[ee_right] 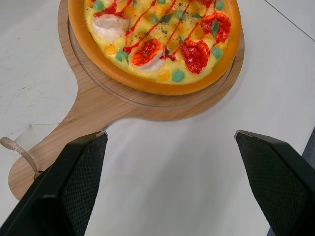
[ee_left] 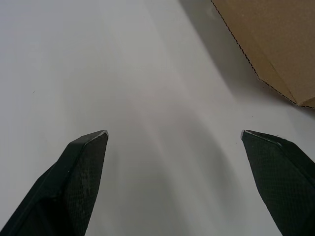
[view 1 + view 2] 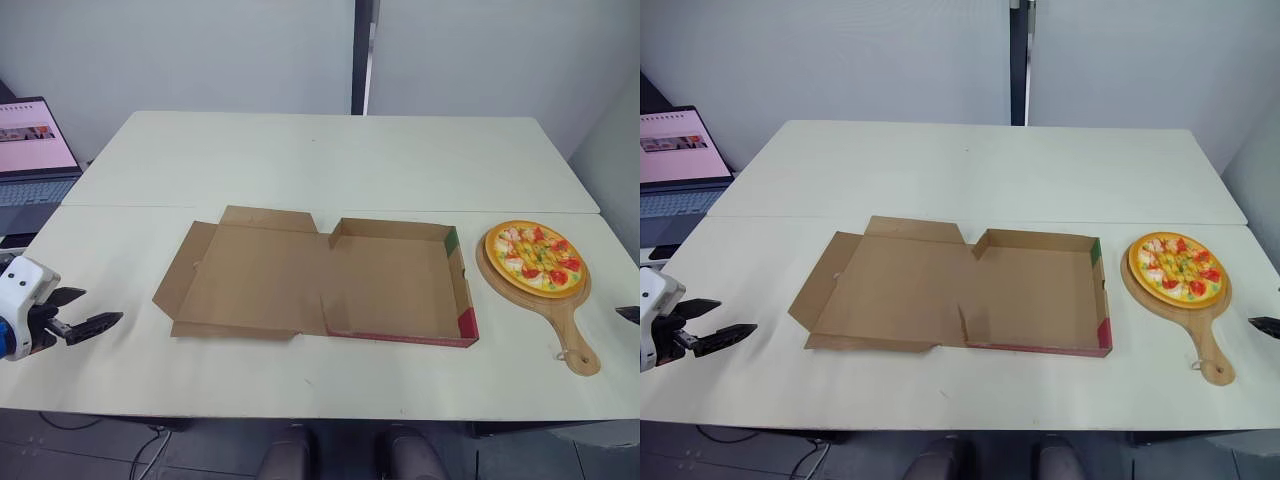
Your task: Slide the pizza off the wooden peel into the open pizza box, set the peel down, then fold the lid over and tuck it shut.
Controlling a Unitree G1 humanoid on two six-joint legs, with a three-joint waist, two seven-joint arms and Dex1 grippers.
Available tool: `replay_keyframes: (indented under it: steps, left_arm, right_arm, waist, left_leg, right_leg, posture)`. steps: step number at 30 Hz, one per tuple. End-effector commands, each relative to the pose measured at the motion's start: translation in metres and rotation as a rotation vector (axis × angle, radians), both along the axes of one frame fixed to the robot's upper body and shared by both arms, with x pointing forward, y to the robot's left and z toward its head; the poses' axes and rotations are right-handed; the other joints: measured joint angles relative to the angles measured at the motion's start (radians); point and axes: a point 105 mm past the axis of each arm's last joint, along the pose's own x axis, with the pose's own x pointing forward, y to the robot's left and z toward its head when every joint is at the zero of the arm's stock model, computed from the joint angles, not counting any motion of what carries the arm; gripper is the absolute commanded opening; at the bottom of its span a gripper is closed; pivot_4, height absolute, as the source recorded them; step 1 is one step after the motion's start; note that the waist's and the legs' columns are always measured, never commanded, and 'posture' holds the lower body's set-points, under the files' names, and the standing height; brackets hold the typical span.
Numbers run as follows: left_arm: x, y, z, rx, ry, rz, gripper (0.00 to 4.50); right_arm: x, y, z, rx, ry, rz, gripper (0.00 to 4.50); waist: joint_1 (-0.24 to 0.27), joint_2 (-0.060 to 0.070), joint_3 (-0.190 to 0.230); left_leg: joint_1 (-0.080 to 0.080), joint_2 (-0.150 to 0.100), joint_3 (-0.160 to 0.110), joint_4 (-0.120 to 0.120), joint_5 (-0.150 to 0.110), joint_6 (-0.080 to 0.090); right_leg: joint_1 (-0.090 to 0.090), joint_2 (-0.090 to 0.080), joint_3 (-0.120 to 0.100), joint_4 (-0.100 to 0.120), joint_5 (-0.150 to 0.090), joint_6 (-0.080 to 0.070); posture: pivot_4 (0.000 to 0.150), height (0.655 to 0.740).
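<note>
Pizza [image 3: 535, 258]: carried on the wooden peel [image 3: 565, 325], just right of the box.
Pizza box [image 3: 395, 285]: laid open, lid spread flat.
Left gripper [image 3: 98, 306]: released, nothing held.
Right gripper [image 1: 170, 133]: released, held over the peel's handle.

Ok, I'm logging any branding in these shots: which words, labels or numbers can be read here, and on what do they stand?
No text can be read.
On the laptop screen: a pink page with lines of text, too small and blurred to read.
On the pizza box: red and green print along its wall, no legible words.
On the wooden peel and the pizza: no markings seen.
</note>
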Motion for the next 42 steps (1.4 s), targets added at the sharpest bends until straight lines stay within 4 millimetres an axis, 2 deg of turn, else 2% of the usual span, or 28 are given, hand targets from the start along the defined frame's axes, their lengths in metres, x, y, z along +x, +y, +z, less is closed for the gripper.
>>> replay_keyframes:
  steps: [1,5,9,21,27,32,36,42]
  left_arm:
    - [0.001,0.004,0.011,0.011,-0.035,-0.005,4.50]
    - [-0.002,0.006,0.010,-0.016,-0.046,-0.016,4.50]
    - [-0.002,0.006,0.011,-0.032,-0.074,-0.031,4.50]
    - [-0.005,0.010,0.014,-0.087,-0.061,-0.037,4.50]
    - [-0.006,0.005,0.014,-0.087,-0.076,-0.060,4.50]
    - [0.001,-0.005,0.025,-0.136,-0.135,-0.061,4.50]
    - [0.008,-0.033,0.037,-0.155,-0.149,-0.172,4.50]
    - [0.021,-0.106,0.065,-0.156,-0.158,-0.456,4.50]
  right_arm:
    - [0.004,0.004,0.010,-0.007,-0.040,0.004,4.45]
    - [0.008,0.007,0.011,-0.027,-0.062,-0.010,4.45]
    - [0.013,0.005,0.014,0.024,-0.081,-0.084,4.45]
    - [0.011,0.003,0.014,0.045,-0.089,-0.092,4.45]
    - [0.012,0.005,0.011,0.038,-0.106,-0.095,4.45]
    - [0.015,0.006,0.007,0.043,-0.121,-0.103,4.45]
    - [0.015,0.006,0.007,0.056,-0.139,-0.104,4.45]
    - [0.004,0.013,0.007,0.090,-0.173,-0.098,4.45]
  waist:
    - [0.000,0.000,0.000]
    - [-0.002,0.000,0.000]
    - [-0.001,0.000,0.000]
    - [-0.002,0.000,0.000]
    - [-0.003,0.000,0.000]
    - [-0.003,0.000,0.000]
    - [-0.003,0.000,0.000]
    - [0.005,0.000,0.000]
  left_leg:
    - [0.000,0.000,0.000,0.000,0.000,0.000]
    - [0.000,0.000,0.000,0.000,0.000,0.000]
    - [-0.001,0.000,0.000,0.000,0.000,0.000]
    - [-0.001,0.000,0.001,0.000,0.000,0.000]
    - [-0.001,0.000,0.001,0.000,0.000,0.000]
    - [-0.001,0.000,0.001,0.000,0.000,0.000]
    - [-0.001,0.000,0.001,0.001,0.000,0.000]
    - [-0.001,0.000,0.000,0.001,0.000,0.000]
  right_leg:
    - [0.000,0.000,0.000,0.000,0.000,0.000]
    - [0.000,0.000,0.000,0.000,0.000,0.000]
    - [-0.001,0.000,0.000,0.000,0.000,0.000]
    - [-0.002,0.000,0.000,0.001,0.000,0.000]
    - [-0.002,0.000,0.000,0.001,0.000,0.000]
    - [-0.002,0.000,0.000,0.001,0.000,0.000]
    - [-0.002,0.000,0.000,0.001,0.000,0.000]
    - [-0.001,0.000,0.000,0.001,0.000,0.000]
  posture:
    - [0.150,0.7400]
    - [0.150,0.7400]
    - [0.150,0.7400]
    - [0.150,0.7400]
    - [0.150,0.7400]
    - [0.150,0.7400]
    - [0.150,0.7400]
    - [0.150,0.7400]
